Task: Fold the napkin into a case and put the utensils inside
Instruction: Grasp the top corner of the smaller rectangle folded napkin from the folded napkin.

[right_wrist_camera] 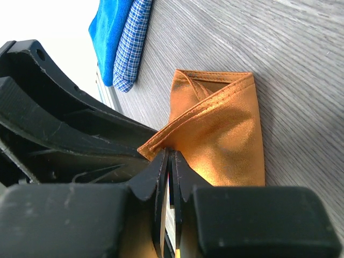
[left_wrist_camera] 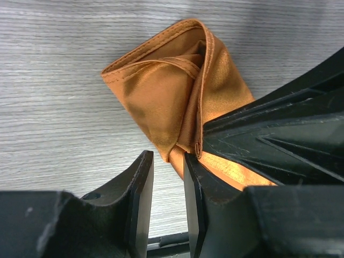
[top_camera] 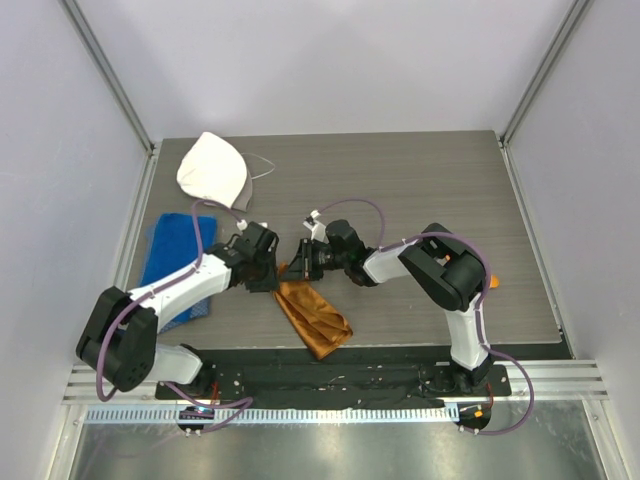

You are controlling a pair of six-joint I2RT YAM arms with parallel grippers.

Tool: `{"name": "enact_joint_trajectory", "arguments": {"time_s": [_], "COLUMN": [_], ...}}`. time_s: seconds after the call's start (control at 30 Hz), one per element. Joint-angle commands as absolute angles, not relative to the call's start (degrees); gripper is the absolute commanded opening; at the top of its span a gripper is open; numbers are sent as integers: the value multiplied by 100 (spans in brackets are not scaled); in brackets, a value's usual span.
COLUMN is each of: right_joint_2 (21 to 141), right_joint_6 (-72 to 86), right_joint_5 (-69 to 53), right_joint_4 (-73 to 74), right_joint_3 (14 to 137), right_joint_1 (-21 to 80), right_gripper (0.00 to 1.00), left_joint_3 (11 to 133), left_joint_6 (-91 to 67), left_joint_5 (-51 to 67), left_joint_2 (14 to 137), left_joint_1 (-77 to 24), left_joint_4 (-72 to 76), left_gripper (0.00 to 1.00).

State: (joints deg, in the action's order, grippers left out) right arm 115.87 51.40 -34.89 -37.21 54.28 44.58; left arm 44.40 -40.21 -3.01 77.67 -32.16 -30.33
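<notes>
The rust-orange napkin (top_camera: 318, 320) lies folded into a layered strip near the table's front edge, and its far end rises toward the two grippers. My right gripper (top_camera: 295, 262) is shut on the napkin's hemmed upper edge (right_wrist_camera: 226, 134), with the fingertips (right_wrist_camera: 169, 151) pinching it. My left gripper (top_camera: 272, 275) is right beside it, its jaws a little apart with a bit of the napkin and bare table showing between them (left_wrist_camera: 167, 156). More of the cloth (left_wrist_camera: 161, 91) lies just past its right finger. A small orange bit (top_camera: 492, 282) shows behind the right arm's elbow. The fork and spoon cannot be made out.
A blue towel (top_camera: 170, 255) lies at the left edge with a blue checked cloth (right_wrist_camera: 131, 48) against it. A white rounded cloth cap (top_camera: 213, 170) sits at the back left. The right gripper's black body (left_wrist_camera: 279, 123) crowds the left gripper's right side.
</notes>
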Motion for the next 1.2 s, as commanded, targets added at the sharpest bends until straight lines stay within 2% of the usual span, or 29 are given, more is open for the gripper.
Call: {"name": "enact_joint_trajectory", "arguments": {"time_s": [0.0,0.37,0.57,0.7,0.97,1.17], "right_joint_2": [11610,11575,11619,11628,11637,11637], "right_joint_6": [5203,5168,5186,5177,5150,5150], "right_joint_5": [-3551,-3551,-3560,-3560,-3577,-3542], "right_joint_4": [-3981,-3937,-3955,-3911,-3850,-3727], "right_joint_3": [5572,5555,5581,5616,5660,5765], "right_joint_1": [4500,4500,4517,4518,4518,4518], "right_gripper": [13,13,13,12,12,12], "left_joint_3": [4711,5027,5098,5133,4957,4948], "left_joint_6": [-3990,-3824,-3762,-3753,-3832,-3832], "left_joint_5": [-387,-1010,-1125,-1151,-738,-765], "left_joint_2": [7883,8051,8042,8200,7998,8200], "left_joint_1": [-3243,-3243,-3243,-3243,-3243,-3243], "left_joint_4": [-2971,-3199,-3226,-3234,-3067,-3076], "left_gripper": [33,25,24,22,23,17]}}
